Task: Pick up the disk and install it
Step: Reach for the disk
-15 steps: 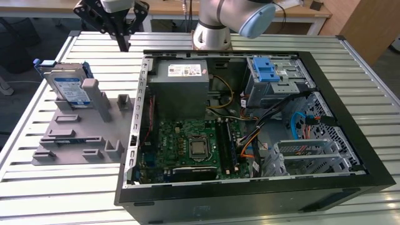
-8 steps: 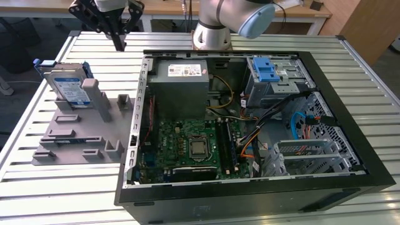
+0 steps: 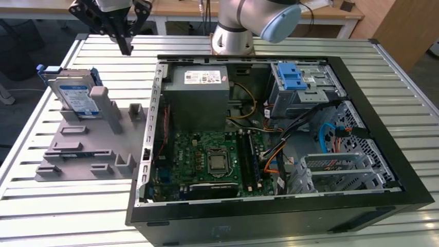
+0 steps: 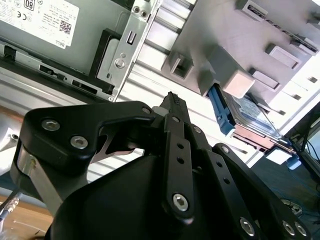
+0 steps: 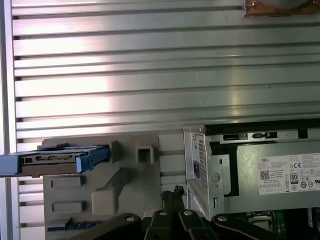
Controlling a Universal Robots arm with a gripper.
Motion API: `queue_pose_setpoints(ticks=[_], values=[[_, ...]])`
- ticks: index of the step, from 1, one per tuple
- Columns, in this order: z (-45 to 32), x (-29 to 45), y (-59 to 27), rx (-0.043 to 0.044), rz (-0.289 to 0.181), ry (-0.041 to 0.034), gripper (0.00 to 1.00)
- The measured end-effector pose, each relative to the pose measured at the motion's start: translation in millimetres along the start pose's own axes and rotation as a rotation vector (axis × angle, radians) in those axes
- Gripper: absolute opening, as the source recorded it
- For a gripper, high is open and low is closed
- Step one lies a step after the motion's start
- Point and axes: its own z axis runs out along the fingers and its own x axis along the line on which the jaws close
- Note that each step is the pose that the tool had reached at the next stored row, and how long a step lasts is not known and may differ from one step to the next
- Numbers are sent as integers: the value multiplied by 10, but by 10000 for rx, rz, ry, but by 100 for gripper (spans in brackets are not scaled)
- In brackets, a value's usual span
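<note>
Hovering over the slatted tabletop (image 3: 69,216) with fingers (image 3: 125,46) pressed shut on nothing, tips meeting in one dark point in the exterior view and in both wrist views. Hangs apart from the disk (image 3: 74,95), touching nothing.

Finds the disk standing on edge in a slot of the grey slotted stand (image 3: 89,149), at the exterior view's left of the open computer case (image 3: 274,221), bright blue frame around a silver body. Sees the disk (image 5: 55,160) edge-on in the first wrist view, a thin slab with blue at its ends. Catches part of the labelled face of the disk (image 4: 250,109) in the second wrist view, partly hidden behind a post of the stand.

Takes in the case's interior from the exterior view: power supply (image 3: 199,103), motherboard (image 3: 199,154), grey drive cage (image 3: 322,85) with its blue latch (image 3: 293,78). Catches, from both wrist views, the case's corner and the power supply just beside the stand.
</note>
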Motion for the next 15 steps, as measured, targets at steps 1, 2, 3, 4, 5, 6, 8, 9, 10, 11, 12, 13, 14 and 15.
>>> queue_pose_setpoints(ticks=[1,2,3,4,5,6,8,9,10,11,12,13,14,15], values=[[0,13,3,0,0,0,11],[0,27,6,0,-1,0,11],[0,40,9,0,-1,0,11],[0,54,12,0,-1,0,11],[0,67,15,1,-1,1,11],[1,82,19,0,-1,0,11],[1,111,26,0,0,0,11],[1,125,29,0,0,0,11],[1,141,32,0,0,0,11],[2,157,35,0,0,0,11],[1,175,38,1,0,1,11],[2,195,42,0,-1,0,11],[2,217,47,0,-1,0,11],[2,241,52,0,-1,1,11]])
